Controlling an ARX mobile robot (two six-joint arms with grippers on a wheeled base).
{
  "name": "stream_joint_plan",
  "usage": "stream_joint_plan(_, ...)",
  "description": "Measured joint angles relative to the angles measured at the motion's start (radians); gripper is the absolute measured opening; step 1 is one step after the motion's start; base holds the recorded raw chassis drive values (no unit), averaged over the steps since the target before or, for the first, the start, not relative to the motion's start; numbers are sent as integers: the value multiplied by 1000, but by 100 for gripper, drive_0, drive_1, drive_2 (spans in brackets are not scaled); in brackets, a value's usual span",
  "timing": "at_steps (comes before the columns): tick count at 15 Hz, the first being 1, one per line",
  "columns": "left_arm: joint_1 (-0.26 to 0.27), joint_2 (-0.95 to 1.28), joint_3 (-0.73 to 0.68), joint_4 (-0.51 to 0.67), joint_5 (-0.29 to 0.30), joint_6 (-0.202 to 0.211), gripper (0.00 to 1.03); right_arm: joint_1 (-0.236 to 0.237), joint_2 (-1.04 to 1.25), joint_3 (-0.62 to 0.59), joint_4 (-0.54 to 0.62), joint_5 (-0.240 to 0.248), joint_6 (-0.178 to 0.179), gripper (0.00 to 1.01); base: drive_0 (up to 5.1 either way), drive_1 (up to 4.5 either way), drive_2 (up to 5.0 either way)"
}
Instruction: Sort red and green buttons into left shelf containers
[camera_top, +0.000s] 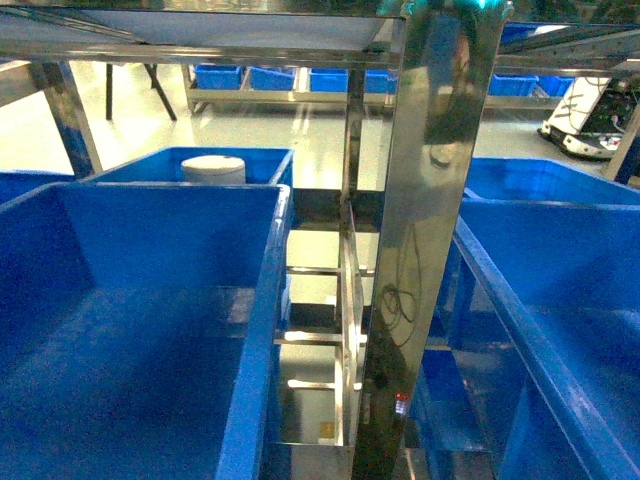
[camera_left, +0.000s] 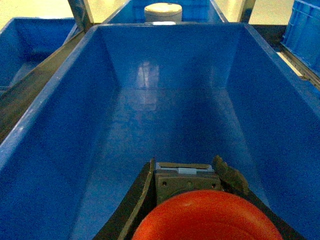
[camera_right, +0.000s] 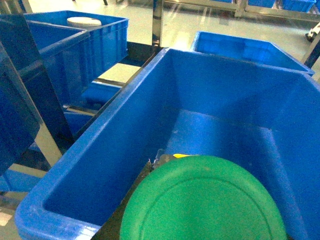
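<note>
In the left wrist view the red button (camera_left: 207, 217) fills the bottom edge, its grey body clamped between dark fingers (camera_left: 142, 192). My left gripper (camera_left: 185, 165) is shut on it, low inside a left shelf container (camera_left: 165, 65), a deep blue bin whose floor is bare. In the right wrist view the green button (camera_right: 205, 200), with a sliver of yellow collar, sits in my right gripper (camera_right: 195, 159), which is shut on it over another blue bin (camera_right: 225, 85). One dark finger (camera_right: 142, 175) shows; the other is hidden by the cap. Neither gripper appears in the head view, which shows the left bin's rim (camera_top: 265, 300).
A shiny steel shelf post (camera_top: 430, 250) stands between the left bin and the right bin (camera_top: 560, 330). Behind the left bin, another blue bin holds a white cylinder (camera_top: 213, 168). More blue bins line a far rack. A white machine (camera_top: 600, 115) stands at the back right.
</note>
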Motion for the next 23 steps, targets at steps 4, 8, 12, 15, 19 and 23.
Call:
stream_joint_plan(4, 2, -5, 0, 5, -2, 0, 28, 0, -2, 0, 0, 0, 0, 26, 0, 0, 0)
stream_joint_plan(8, 2, -5, 0, 4, -2, 0, 28, 1, 16, 0, 26, 0, 0, 26, 0, 0, 0)
stream_joint_plan(12, 2, -5, 0, 4, -2, 0, 28, -6, 584, 136, 340, 80, -21, 26, 0, 0, 0)
stream_joint_plan(15, 2, -5, 0, 4, -2, 0, 28, -30, 1169, 425, 314, 135, -46, 26, 0, 0, 0)
stream_joint_plan(19, 2, -5, 0, 4, -1, 0, 28, -13, 1442, 636, 143, 157, -47, 26, 0, 0, 0)
stream_joint_plan(23, 2, -5, 0, 4, -2, 0, 28, -19, 1472, 658, 114, 163, -58, 41, 0, 0, 0)
